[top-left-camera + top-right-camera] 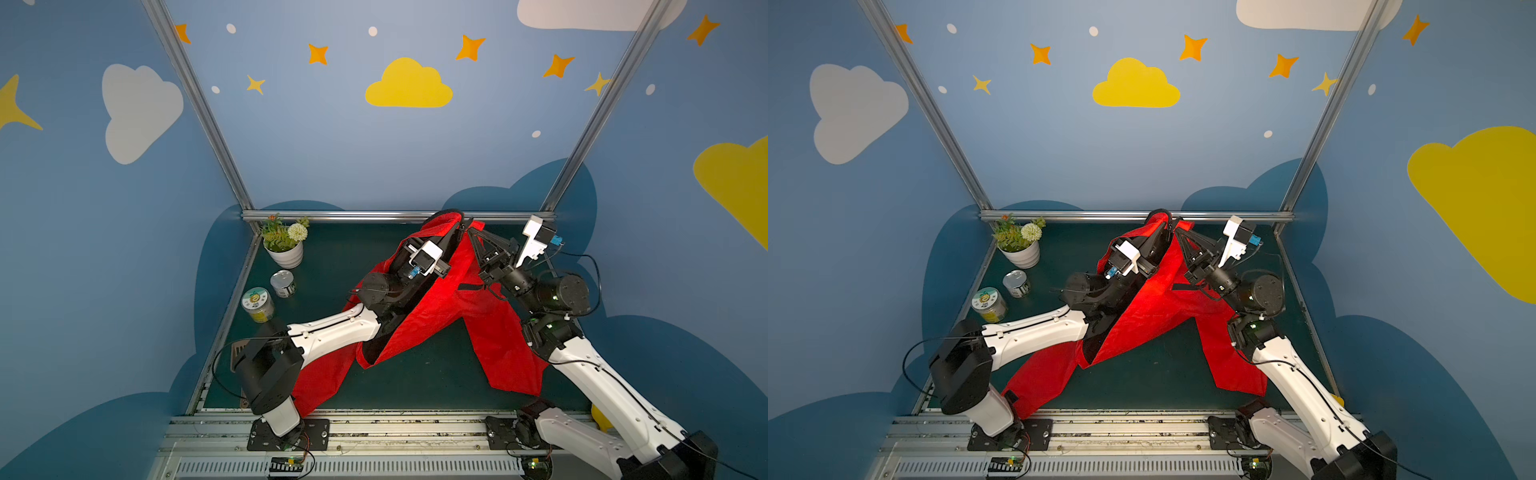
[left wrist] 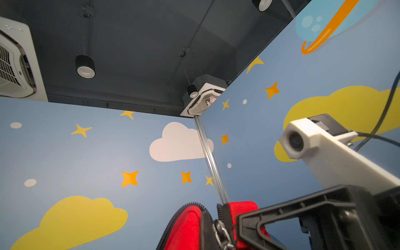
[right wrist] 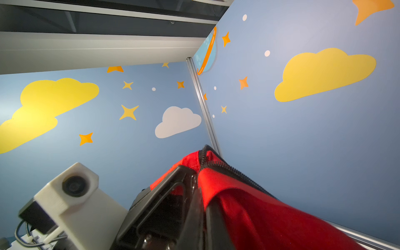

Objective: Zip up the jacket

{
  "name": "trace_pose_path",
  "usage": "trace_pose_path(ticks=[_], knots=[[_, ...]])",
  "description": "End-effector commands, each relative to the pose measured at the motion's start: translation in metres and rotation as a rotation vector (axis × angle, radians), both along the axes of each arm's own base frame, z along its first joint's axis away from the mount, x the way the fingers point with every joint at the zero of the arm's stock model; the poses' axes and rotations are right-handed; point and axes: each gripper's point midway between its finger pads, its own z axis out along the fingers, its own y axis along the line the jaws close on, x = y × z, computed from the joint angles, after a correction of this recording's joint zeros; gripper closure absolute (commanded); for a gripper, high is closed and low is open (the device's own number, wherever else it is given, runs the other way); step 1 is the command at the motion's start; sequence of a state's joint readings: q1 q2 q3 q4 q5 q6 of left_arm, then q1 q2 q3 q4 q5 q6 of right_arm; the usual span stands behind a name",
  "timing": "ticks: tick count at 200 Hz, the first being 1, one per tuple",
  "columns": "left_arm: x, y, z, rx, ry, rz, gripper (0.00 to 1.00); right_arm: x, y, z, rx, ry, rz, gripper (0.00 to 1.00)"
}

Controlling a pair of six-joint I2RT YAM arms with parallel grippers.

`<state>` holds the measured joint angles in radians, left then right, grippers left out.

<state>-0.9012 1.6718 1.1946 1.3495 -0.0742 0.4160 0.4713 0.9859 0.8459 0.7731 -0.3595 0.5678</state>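
Holding the collar end taut is the requirement for this step. The left fingers (image 3: 164, 190) and right fingers (image 1: 484, 243) are both pressed together on the top edge of the jacket (image 1: 436, 316). Their tips nearly touch, raised well above the desk (image 1: 332, 266). The red body hangs below them, with hem and sleeves trailing on the desk.

Between the tips, the zip pull (image 2: 221, 234) sits just under two rows of teeth (image 2: 188, 207) that curve apart, so the last stretch is probably open. Whether either pair pinches the pull itself cannot be told. Anchor the collar with one pair and draw the pull straight along the teeth with the other. Keep the black lining clear of the slider.

Left of the fingers and well apart stand a jar (image 1: 257, 305), a tin (image 1: 283, 283) and a potted plant (image 1: 286, 245); none obstructs. The metal rail (image 1: 374, 216) runs just behind the fingers and is likely to limit further reach.
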Motion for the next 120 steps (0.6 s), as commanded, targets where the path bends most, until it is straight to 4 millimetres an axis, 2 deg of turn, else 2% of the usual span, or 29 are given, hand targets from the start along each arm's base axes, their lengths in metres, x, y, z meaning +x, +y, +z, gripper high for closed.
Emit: trace_pose_path(ticks=[1,120], knots=[[-0.009,0.011,0.017,-0.048,-0.050,0.003,0.97,-0.020,-0.015,0.042,0.082,-0.126,-0.025,1.00],[-0.007,0.005,0.006,-0.014,-0.053,0.021,0.97,-0.016,-0.029,0.060,0.195,-0.130,-0.041,1.00]])
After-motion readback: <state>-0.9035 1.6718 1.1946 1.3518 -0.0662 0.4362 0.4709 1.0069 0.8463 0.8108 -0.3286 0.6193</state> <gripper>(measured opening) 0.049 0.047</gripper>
